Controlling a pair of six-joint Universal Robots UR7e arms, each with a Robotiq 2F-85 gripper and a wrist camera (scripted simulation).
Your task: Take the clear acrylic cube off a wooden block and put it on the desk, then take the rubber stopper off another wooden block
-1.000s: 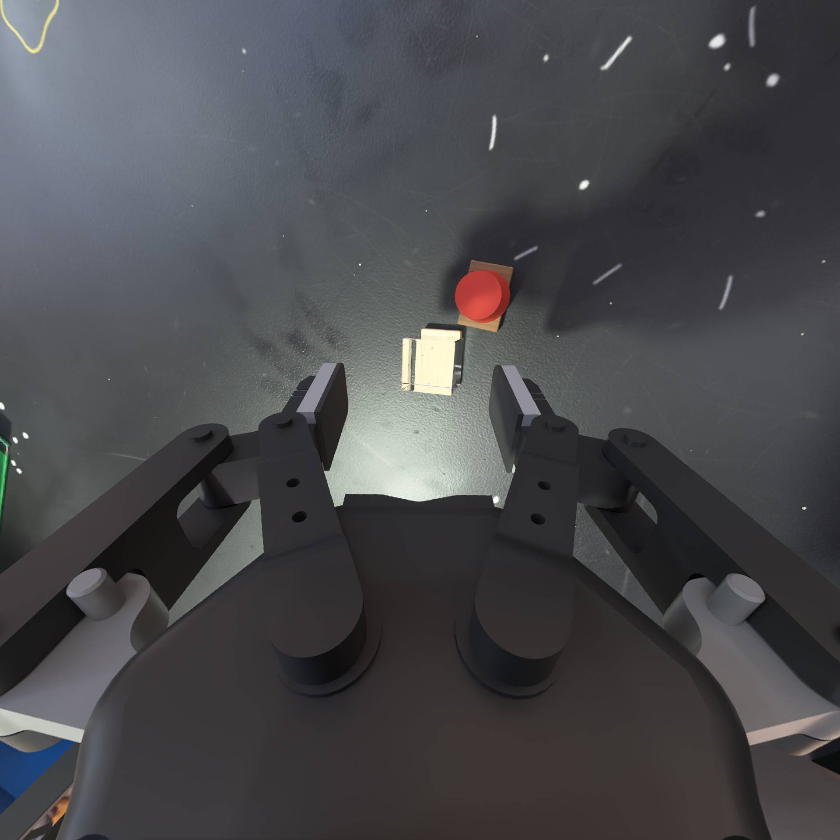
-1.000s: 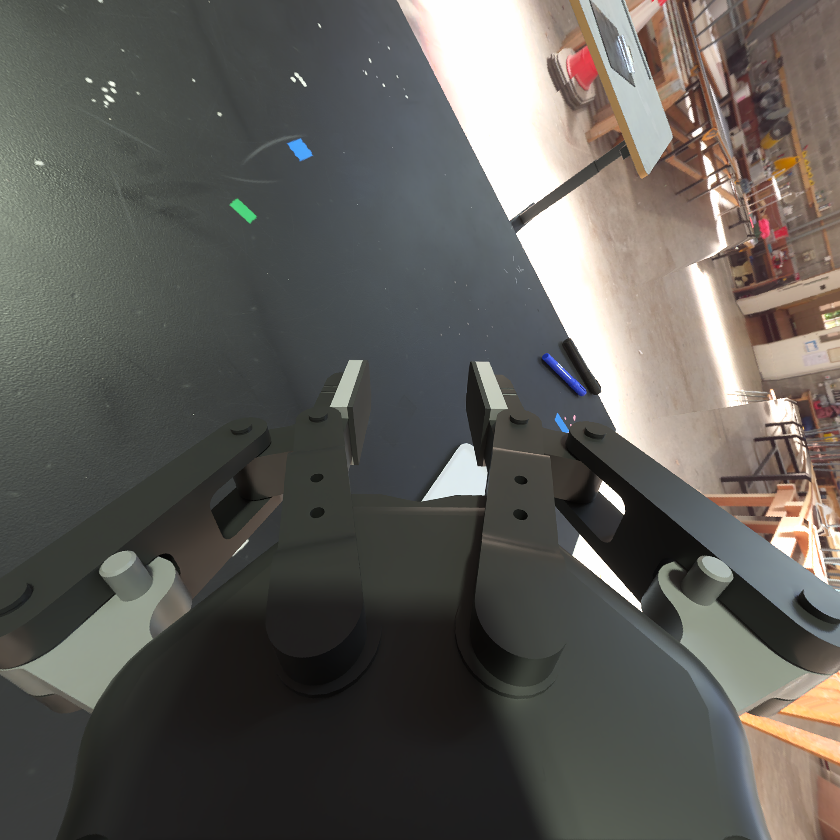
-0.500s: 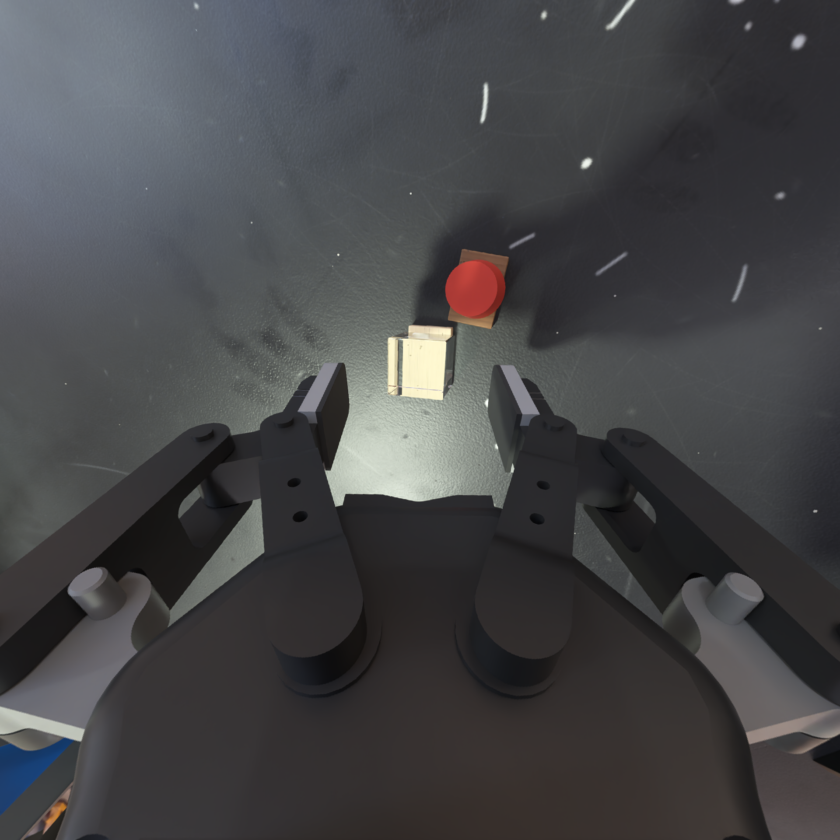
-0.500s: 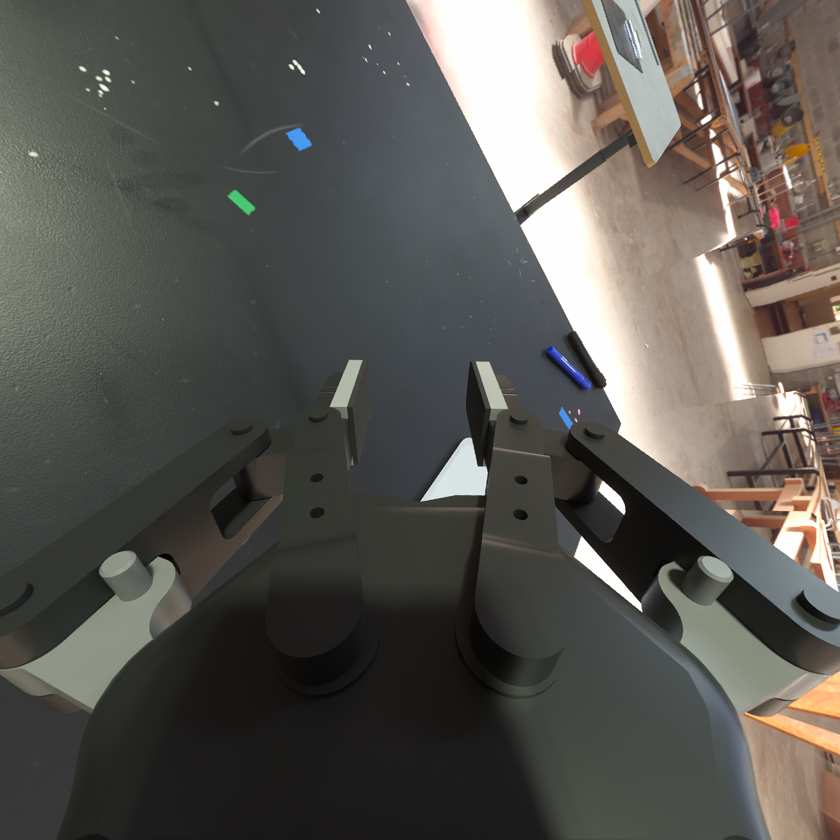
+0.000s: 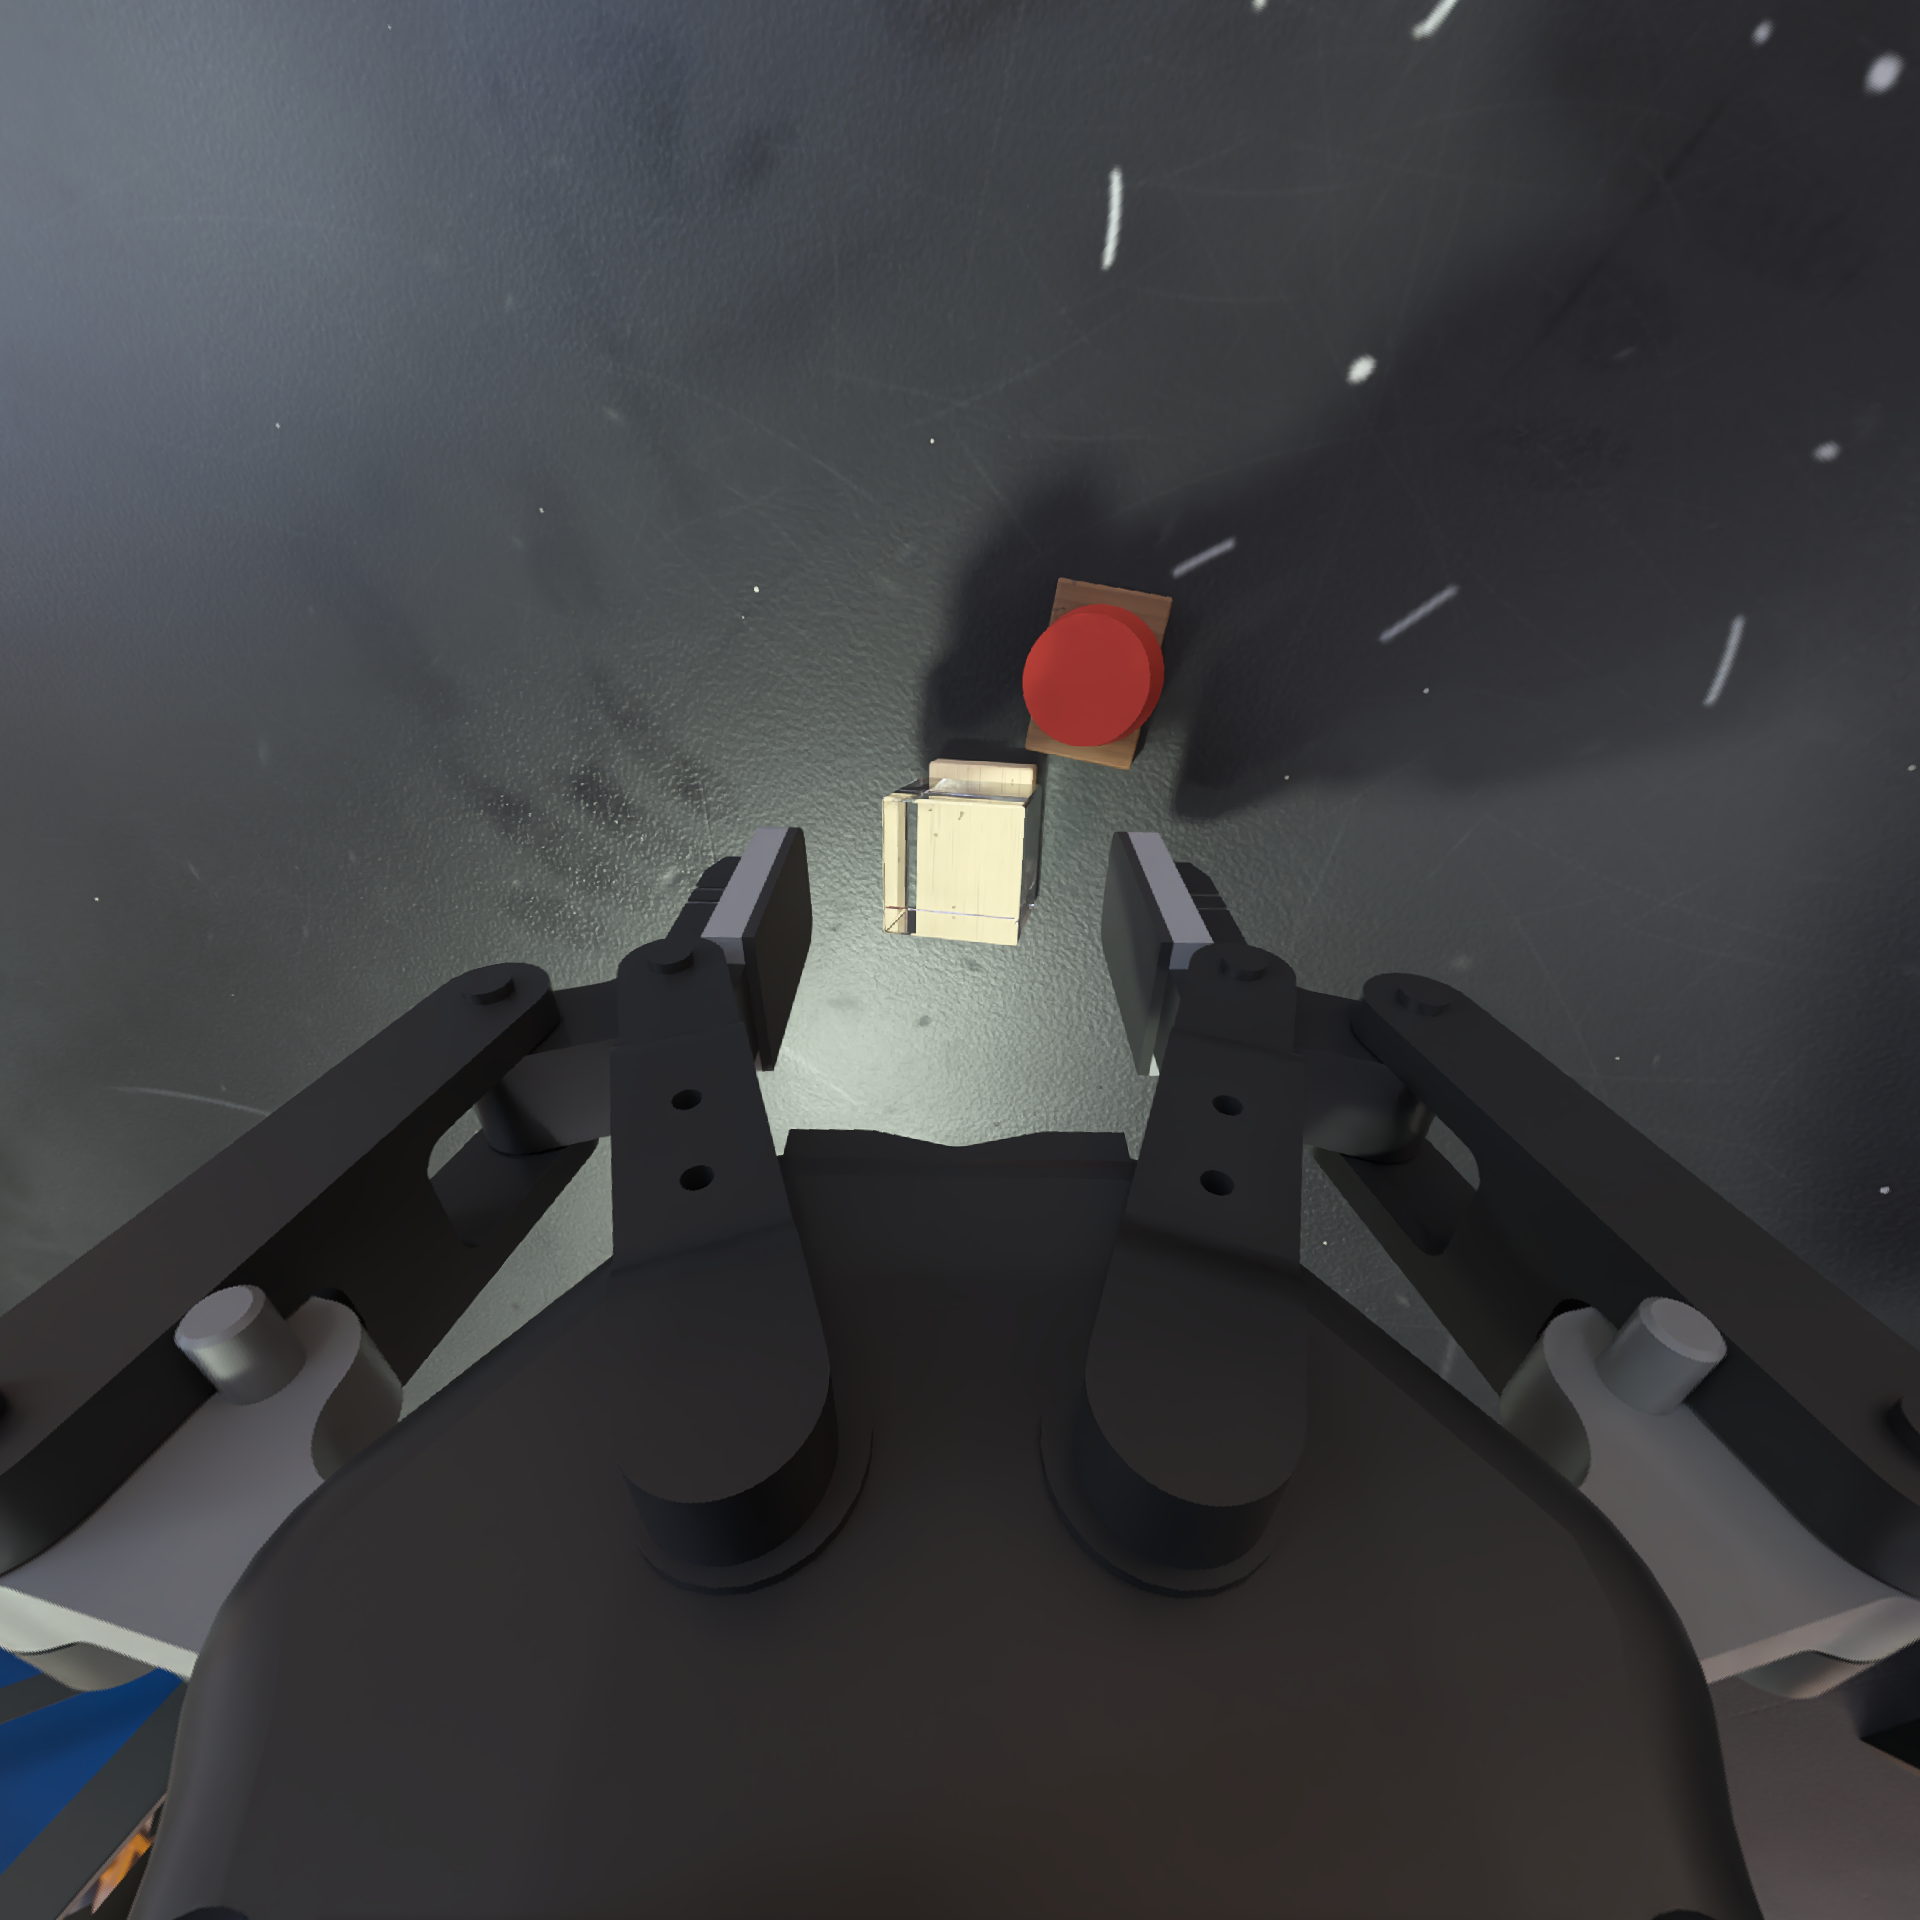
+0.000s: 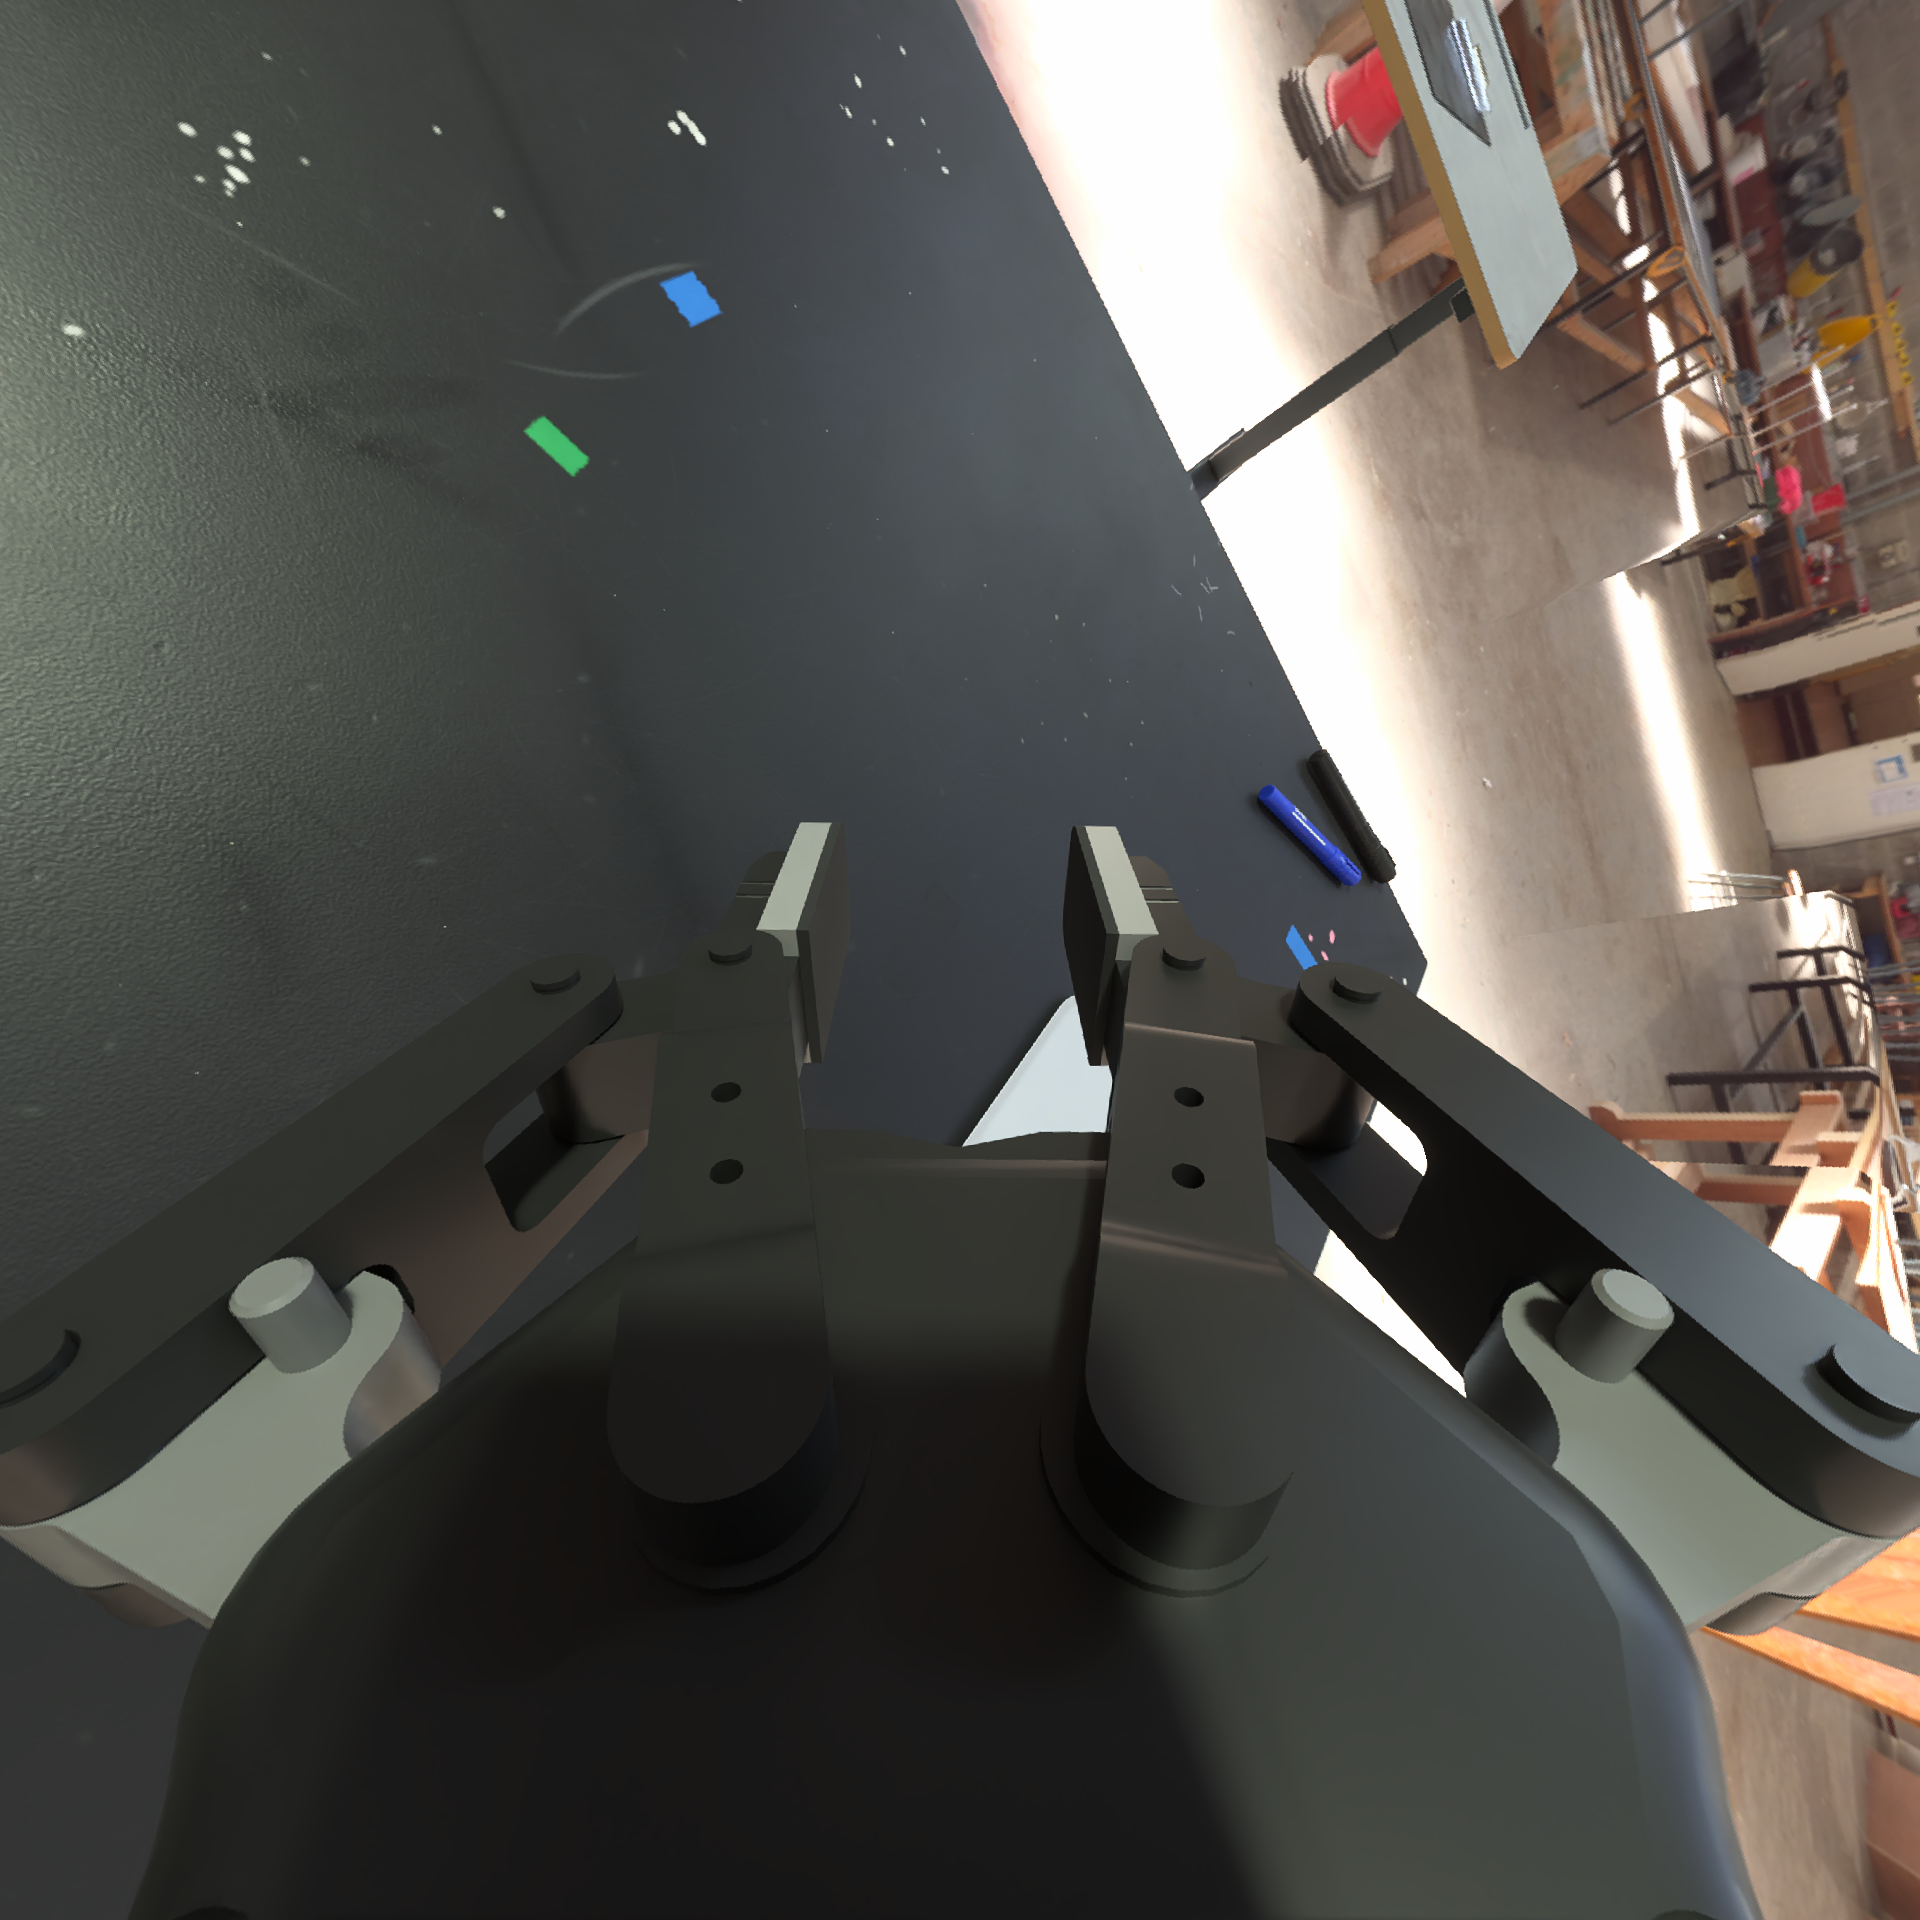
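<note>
In the left wrist view a clear acrylic cube point(image 5: 961, 868) sits on a pale wooden block point(image 5: 982, 774) on the dark desk. Just beyond it a red rubber stopper point(image 5: 1091, 675) sits on a brown wooden block point(image 5: 1112, 601). My left gripper point(image 5: 954, 894) is open and empty, held above the desk with the cube showing between its fingertips. My right gripper point(image 6: 951, 899) is open and empty over another part of the desk; the cube and the stopper are not in its view.
In the right wrist view the desk edge point(image 6: 1195, 499) runs diagonally, with floor and another table point(image 6: 1496, 208) beyond. A blue marker point(image 6: 1307, 834) and a black marker point(image 6: 1349, 816) lie near that edge. Blue tape point(image 6: 690, 297) and green tape point(image 6: 557, 445) lie on the desk.
The left gripper has moved closer to the cube, which now sits between the fingertips in view. The right wrist view has shifted slightly; both grippers stay open.
</note>
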